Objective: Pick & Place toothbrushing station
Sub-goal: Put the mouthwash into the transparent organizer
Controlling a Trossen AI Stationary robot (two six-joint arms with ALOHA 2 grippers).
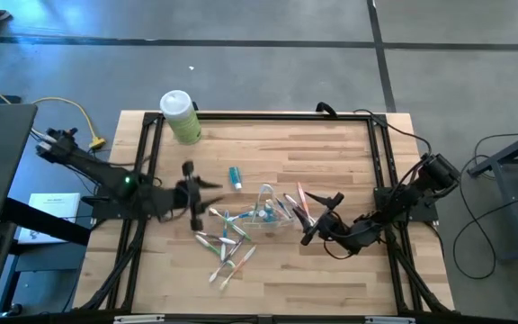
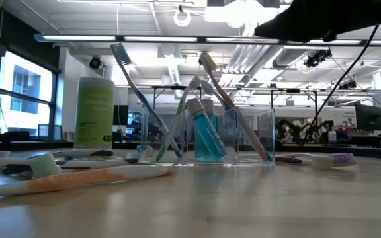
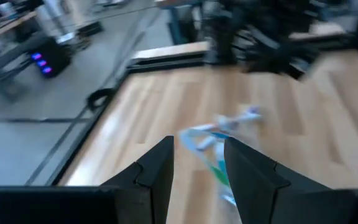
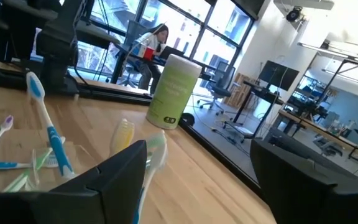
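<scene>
The left gripper [image 1: 192,193], fingers spread and empty, hovers at nine o'clock of the clear plastic cup [image 1: 266,209], likely lining up on loose toothbrushes [image 1: 226,252] scattered toward seven o'clock. The right gripper [image 1: 317,220] waits open at three o'clock. The cup already props several brushes and teal tubes [image 2: 207,135] upright; another teal tube [image 1: 235,176] lies at eleven o'clock.
</scene>
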